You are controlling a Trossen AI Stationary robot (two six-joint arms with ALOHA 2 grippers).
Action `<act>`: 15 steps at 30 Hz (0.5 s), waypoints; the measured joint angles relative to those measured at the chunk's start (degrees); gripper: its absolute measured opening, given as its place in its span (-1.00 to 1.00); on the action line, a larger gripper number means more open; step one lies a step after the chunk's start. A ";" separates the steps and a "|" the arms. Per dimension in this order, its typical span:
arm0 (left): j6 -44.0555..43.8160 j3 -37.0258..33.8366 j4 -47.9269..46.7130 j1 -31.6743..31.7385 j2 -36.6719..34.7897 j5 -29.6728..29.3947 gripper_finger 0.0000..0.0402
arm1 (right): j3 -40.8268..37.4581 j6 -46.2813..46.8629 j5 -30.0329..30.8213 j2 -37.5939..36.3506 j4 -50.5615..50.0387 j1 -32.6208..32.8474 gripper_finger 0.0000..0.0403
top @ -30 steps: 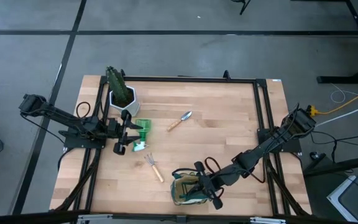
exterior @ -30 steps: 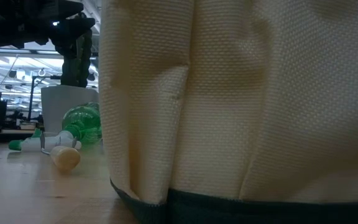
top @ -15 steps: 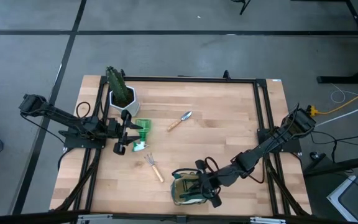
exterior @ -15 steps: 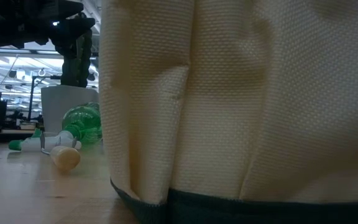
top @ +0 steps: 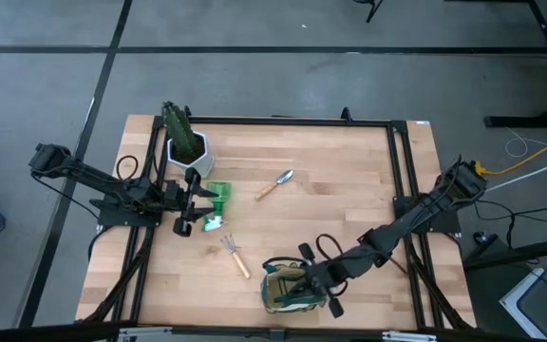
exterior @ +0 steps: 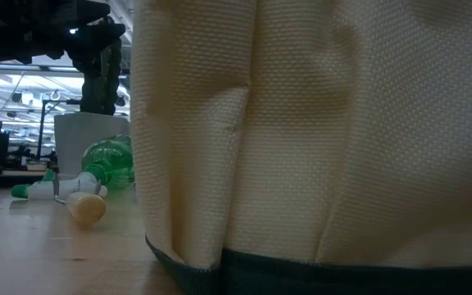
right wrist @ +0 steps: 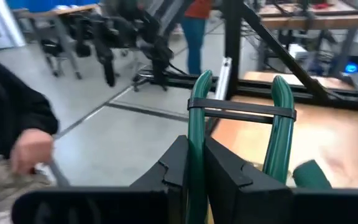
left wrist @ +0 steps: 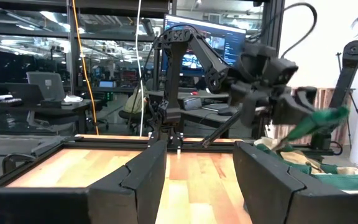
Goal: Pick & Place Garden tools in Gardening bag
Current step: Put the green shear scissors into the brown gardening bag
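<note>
The beige canvas gardening bag (top: 288,293) with dark green trim stands near the table's near edge and fills the low view (exterior: 318,139). My right gripper (top: 315,285) is over it, shut on a green handle (right wrist: 196,124). My left gripper (top: 190,202) waits open at the left, beside the green-and-white item (top: 216,195). The trowel (top: 275,184) lies at mid-table. The wooden-handled rake (top: 235,255) lies left of the bag. The pruning shears show at my right gripper. My right gripper pinches one dark green handle of the pruning shears between its two fingers (right wrist: 173,168). It reaches in from the table's right. The handle runs up out of the fingers to a black cross band. The bag's bottom stays on the table.
A white pot with a green cactus (top: 184,141) stands at the far left, just beyond my left gripper. A black frame (top: 402,180) borders the table. A person's hand and sleeve (right wrist: 23,146) show beyond the table in the right wrist view.
My right arm has risen a little at the bag, still shut on the handle. The bag's front wall has not moved in the low view.
</note>
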 joint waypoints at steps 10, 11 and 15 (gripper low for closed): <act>0.00 -0.01 0.00 0.00 -0.02 0.00 -0.09 | -0.02 0.18 -16.32 -11.63 -6.49 -2.66 -0.79; 0.00 -0.01 -0.01 -0.01 0.00 0.00 -0.09 | -0.01 0.12 -17.19 -12.36 -6.16 -3.10 -0.79; -0.01 -0.02 -0.11 -0.01 -0.02 0.00 -0.09 | 0.02 -1.46 -20.66 -15.13 -7.06 -4.55 -0.79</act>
